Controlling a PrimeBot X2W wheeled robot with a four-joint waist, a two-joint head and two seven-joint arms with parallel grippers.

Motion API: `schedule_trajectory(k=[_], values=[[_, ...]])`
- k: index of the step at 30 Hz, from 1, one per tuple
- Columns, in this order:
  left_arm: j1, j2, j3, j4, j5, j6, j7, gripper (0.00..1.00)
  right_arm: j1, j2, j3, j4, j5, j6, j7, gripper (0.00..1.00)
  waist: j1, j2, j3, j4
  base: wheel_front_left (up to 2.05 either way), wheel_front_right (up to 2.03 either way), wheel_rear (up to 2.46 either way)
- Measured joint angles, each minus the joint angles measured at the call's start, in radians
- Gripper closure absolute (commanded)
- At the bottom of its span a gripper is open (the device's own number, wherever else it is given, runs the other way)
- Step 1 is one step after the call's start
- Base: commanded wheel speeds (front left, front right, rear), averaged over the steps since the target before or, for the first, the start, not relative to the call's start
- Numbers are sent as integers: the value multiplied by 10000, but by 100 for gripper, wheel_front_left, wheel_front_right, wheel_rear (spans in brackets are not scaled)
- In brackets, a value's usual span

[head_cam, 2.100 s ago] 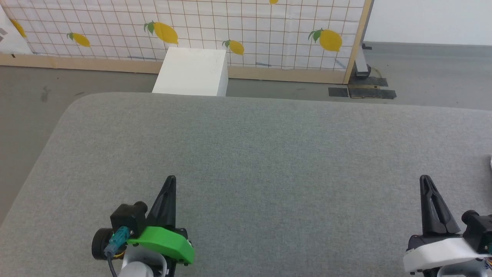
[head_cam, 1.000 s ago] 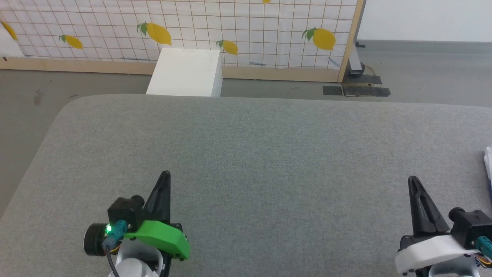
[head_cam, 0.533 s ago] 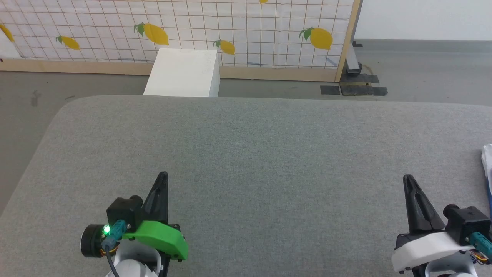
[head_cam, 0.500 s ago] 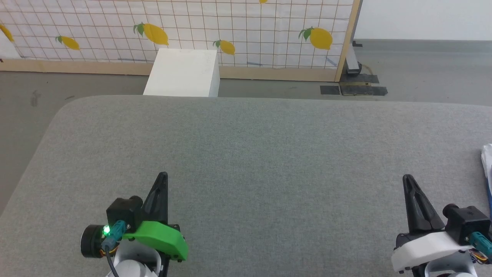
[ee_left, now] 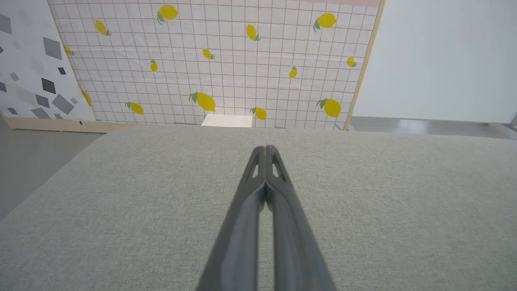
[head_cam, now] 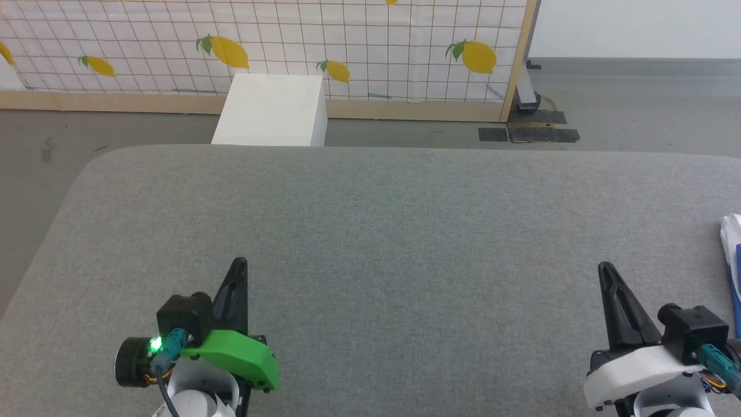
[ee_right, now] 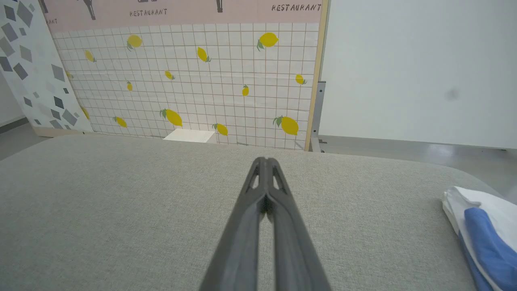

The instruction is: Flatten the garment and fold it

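- At the far right edge of the grey padded table, the garment lies bunched up, and the head view's border cuts most of it off.
- From the right wrist view, the garment is a heap of white folds with a bright blue part lying over them. It sits on the table surface close to the table's rounded corner.
- The right gripper is clenched, its two long dark fingers pressed together at the tips with nothing between them. It points across bare table, near the garment but apart from it, with the cloth on its right side.
- The left gripper is likewise clenched on nothing, its fingers meeting at the tips. It is over bare table, well apart from the garment.
- Neither gripper touches the table surface.
- Beyond the table's far edge, a white box stands on the grey floor.
- Behind the box rises a wood-framed panel printed with a grid and yellow lemons.
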State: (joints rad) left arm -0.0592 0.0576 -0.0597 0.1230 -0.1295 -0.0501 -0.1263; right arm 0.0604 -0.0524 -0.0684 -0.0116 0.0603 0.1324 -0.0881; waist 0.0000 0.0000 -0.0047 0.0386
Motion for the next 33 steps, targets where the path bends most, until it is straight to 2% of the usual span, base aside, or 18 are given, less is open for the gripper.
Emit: schedule_trajectory(k=[33], values=[[233, -12, 291, -627, 593, 249, 650, 100, -211, 0, 347, 46, -280, 0, 454, 100, 0, 0, 25, -207, 0, 0, 0]])
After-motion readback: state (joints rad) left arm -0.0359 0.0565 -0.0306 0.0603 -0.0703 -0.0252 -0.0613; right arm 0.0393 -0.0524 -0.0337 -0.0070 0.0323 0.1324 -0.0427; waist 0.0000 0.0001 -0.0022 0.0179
